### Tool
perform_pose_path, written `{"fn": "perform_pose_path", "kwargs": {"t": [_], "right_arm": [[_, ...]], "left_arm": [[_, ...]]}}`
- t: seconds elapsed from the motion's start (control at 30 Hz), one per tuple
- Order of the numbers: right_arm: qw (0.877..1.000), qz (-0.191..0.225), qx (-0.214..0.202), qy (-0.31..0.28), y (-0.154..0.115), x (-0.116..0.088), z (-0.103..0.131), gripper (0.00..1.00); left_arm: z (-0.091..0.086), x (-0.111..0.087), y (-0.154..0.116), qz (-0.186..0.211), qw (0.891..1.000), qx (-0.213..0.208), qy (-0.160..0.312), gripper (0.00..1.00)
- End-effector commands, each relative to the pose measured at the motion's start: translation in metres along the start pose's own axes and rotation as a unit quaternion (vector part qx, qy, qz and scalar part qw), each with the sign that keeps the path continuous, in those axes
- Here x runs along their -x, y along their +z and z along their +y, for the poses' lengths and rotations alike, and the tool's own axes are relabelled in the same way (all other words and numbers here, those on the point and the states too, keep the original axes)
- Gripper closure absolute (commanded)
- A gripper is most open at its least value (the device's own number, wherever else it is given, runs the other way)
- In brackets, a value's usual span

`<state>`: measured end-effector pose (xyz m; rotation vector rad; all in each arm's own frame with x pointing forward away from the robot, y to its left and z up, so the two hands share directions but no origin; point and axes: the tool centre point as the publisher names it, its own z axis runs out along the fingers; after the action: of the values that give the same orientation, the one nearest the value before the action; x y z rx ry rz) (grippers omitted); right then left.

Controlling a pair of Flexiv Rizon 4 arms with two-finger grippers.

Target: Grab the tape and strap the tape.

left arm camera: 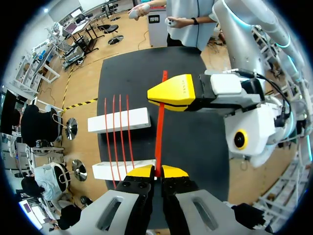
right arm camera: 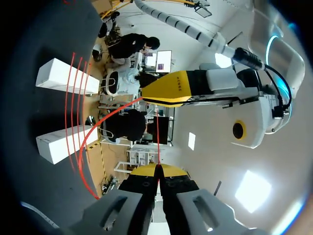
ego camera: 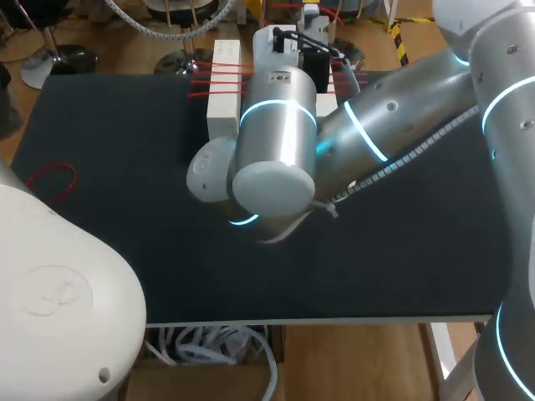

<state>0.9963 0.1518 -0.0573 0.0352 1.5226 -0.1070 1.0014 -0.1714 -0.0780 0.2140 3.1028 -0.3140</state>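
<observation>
- Your left hand (left arm camera: 156, 171) is pinched shut on the near end of a red band (left arm camera: 159, 132). The yellow tips meet on it, with no gap showing.
- The near white block (left arm camera: 124, 169) sits just beside that hand, its end almost at the fingertips.
- From the pinch, the band runs straight ahead, taut, above the dark desk (left arm camera: 205, 142). Its long axis points away from your left hand toward the other one.
- Four more bands (left arm camera: 115, 137) are already strung across both blocks. They lie roughly parallel to the held one and off to one side of it.
- The far white block (left arm camera: 119, 120) is further out. The held band passes just clear of its end, not over it.
- Your right hand (left arm camera: 168, 95) is clamped on the band ahead, near that far block. A short tail of band pokes out past it.
- In the right wrist view one strand is tight between the hands, and another bows out toward the blocks.
- Judgement: the move is sideways, both hands together, toward the strung bands. Keep the band parallel to them, with the left hand serving the near block and the right the far.
- A spare red loop (ego camera: 52, 180) lies well apart, near the desk's edge.
</observation>
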Motion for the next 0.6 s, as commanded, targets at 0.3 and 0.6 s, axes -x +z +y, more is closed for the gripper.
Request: {"fn": "perform_pose_path", "kwargs": {"t": [0.3,0.6], "right_arm": [[1.0,0.002,-0.004,-0.006,-0.0032,-0.0015,0.0101,1.0],[1.0,0.002,-0.009,-0.001,0.0001,0.0022,0.0126,1.0]], "left_arm": [[-0.0004,-0.0006,-0.0006,0.0,1.0,0.002,-0.001,1.0],[-0.0004,-0.0006,-0.0006,0.0,1.0,0.002,-0.001,1.0]]}}
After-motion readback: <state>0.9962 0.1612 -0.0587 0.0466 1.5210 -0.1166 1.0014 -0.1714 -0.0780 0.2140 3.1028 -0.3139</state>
